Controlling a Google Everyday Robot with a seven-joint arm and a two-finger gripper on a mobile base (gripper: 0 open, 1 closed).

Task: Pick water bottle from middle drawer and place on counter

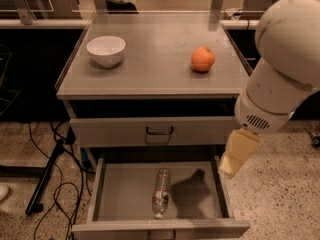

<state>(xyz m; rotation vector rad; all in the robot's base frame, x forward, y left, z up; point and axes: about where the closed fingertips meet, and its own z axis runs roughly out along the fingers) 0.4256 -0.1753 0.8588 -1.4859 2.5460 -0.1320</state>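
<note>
We locate the gripper [232, 159] at the right of the frame, below the large white arm [282, 59] and beside the right wall of the open drawer [125, 196]. We cannot tell how far open the gripper is, and we see nothing in its hold.

The bottle [160, 191] lies flat on the drawer floor, at the lower centre of the frame. Its cap points toward the drawer's front edge and its base toward the back. It is apart from the gripper. A dark shadow [192, 194] falls on the drawer floor just right of the bottle.

The drawer stands pulled out at the bottom of the frame. Above it sits a closed drawer front [115, 132] with a dark loop handle [159, 131].

The bench [155, 69] fills the upper centre. On it, a white bowl [105, 50] stands at the upper left and an orange fruit [202, 59] stands right of centre, well apart from each other.

Black cables [55, 194] trail over the speckled floor [280, 204] at the lower left
</note>
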